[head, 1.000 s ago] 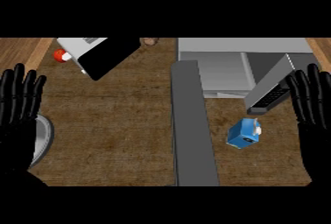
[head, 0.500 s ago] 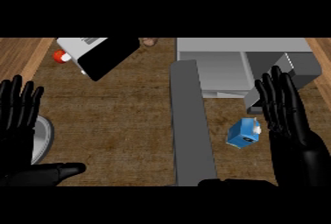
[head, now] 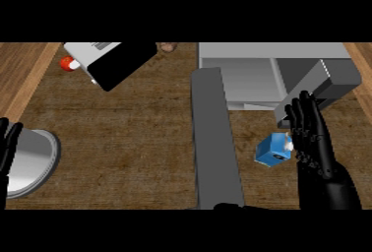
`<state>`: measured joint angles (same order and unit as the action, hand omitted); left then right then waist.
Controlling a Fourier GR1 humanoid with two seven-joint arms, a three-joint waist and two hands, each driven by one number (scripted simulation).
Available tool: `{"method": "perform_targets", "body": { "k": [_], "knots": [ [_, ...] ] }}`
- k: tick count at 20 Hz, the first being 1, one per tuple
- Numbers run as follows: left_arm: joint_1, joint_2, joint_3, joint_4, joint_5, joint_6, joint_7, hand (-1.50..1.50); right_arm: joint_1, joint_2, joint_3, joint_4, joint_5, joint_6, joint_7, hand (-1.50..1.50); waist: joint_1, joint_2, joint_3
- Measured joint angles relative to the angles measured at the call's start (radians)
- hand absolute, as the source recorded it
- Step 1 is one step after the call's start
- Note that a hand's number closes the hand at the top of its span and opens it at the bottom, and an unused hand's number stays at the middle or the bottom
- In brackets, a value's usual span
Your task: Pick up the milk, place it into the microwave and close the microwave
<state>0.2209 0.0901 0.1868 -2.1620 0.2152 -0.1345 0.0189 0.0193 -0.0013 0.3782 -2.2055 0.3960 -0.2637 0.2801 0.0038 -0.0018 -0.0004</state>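
Two black hands show over a brown counter (head: 131, 133). Right hand (head: 311, 142): comes up from the lower right on its forearm, fingers straight and together, released, grasping nothing; it stands just to the right of the milk, close enough that whether the fingers touch it cannot be told. Milk (head: 274, 150): a small blue carton with a white patch at its upper right, lying tilted on the counter, right of the long grey strip and just below the microwave's front. Left hand (head: 9, 142): only a part shows at the left edge, fingers up and straight, released, resting beside the pan. Microwave (head: 251, 78): grey box at the upper right, open, its pale inside showing; its door (head: 320, 91) swings out to the right, a dark grey slab whose lower end sits just left of the right hand's fingers. Grey strip (head: 215, 142): a long flat band running from near the microwave's left corner down to the lower edge, dividing the counter. Pan (head: 30, 162): round, silver, at the left edge, partly cut off. Toaster-like box (head: 116, 60): white and black, tilted, at the upper left. Red-and-white item (head: 69, 63): small, just left of that box. Wooden strips border the counter on both sides.
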Motion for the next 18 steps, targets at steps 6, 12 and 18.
{"method": "perform_targets", "body": {
  "k": [6,12,18],
  "knots": [
    [0.079,-0.002,0.040,-0.050,0.052,-0.056,-0.012,-1.50,0.056,-0.019,-0.054,0.052,-0.052,0.003,-0.064,-1.50,0.001,0.000,0.000],
    [0.119,0.001,0.100,-0.107,0.112,-0.092,0.023,-1.50,0.086,-0.019,-0.113,0.159,-0.118,0.002,-0.180,-1.50,0.001,0.000,0.000],
    [0.174,-0.003,0.165,-0.101,0.164,-0.166,-0.005,-1.50,0.131,-0.012,-0.163,0.262,-0.170,-0.012,-0.283,-1.50,0.001,-0.001,0.000]
  ]
}}
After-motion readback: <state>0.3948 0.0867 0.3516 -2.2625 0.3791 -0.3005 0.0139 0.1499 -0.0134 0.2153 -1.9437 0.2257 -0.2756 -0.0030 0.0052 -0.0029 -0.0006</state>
